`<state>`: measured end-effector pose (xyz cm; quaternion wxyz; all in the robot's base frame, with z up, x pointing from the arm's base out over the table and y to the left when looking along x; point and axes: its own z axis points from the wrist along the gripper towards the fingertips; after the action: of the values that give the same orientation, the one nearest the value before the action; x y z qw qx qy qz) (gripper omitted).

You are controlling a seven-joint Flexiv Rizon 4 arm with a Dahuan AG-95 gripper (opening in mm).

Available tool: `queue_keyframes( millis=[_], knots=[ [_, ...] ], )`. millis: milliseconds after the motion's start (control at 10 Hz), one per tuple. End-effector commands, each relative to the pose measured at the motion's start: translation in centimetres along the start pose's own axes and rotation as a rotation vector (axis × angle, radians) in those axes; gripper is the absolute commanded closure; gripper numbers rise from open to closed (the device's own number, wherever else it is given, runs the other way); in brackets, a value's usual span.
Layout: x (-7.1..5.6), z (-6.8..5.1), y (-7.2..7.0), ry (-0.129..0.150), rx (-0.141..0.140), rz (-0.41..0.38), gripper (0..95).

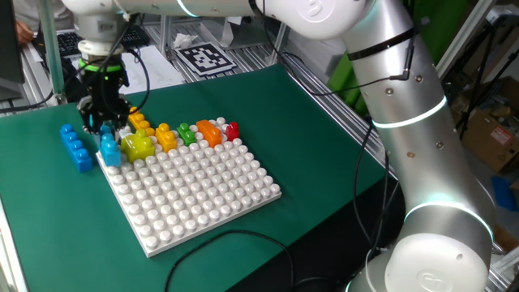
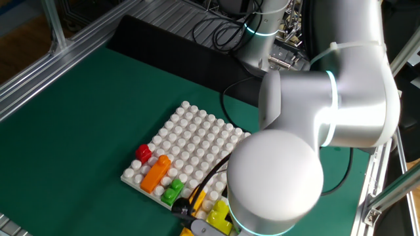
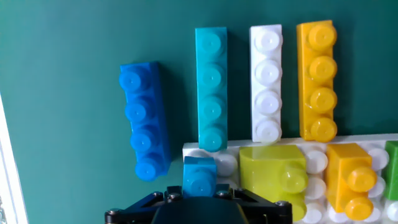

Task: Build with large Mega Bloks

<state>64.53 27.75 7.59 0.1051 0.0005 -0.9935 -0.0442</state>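
Take the baseplate [image 1: 195, 191] as your landmark. Your gripper [image 1: 104, 123] hangs over its far left corner, pointing almost straight down, and between its fingers sits a small teal block [image 1: 109, 151], right at that corner; in the hand view the same block [image 3: 199, 177] shows at the plate's corner just below the housing. The jaws stand narrow, closed on that block's sides as far as you can see; whether the block already touches the plate's studs cannot be told. Along the plate's far edge you have a row of bricks on the studs: a lime block [image 1: 139, 146] just beside the gripped one, then a yellow block [image 1: 166, 138], a green block [image 1: 187, 134], an orange block [image 1: 209, 132] and a red block [image 1: 232, 130] at the far end of the row. Off the plate, on the green mat [image 1: 308, 146], four long bricks lie side by side beyond that corner: a blue bar [image 3: 144, 121] set apart and slightly tilted, then a teal bar [image 3: 211, 87], a white bar [image 3: 266, 82] and a yellow bar [image 3: 318, 79], the last three ending right at the plate's edge.
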Motion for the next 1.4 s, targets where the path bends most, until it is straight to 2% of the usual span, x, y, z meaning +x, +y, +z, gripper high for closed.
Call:
queue_keyframes(
  millis=[100, 800, 1000, 1200, 1400],
  knots=[
    [-0.4, 0.4, 0.1, -0.005, 0.003, -0.002, 95.0],
    [-0.9, 1.7, 0.0, -0.034, 0.015, -0.025, 95.0],
    [-1.1, 2.1, 0.0, -0.067, 0.021, -0.022, 95.0],
    [-1.2, 2.4, 0.0, -0.088, 0.03, -0.019, 95.0],
    [-1.2, 2.5, 0.0, -0.094, 0.043, -0.018, 95.0]
  ],
)
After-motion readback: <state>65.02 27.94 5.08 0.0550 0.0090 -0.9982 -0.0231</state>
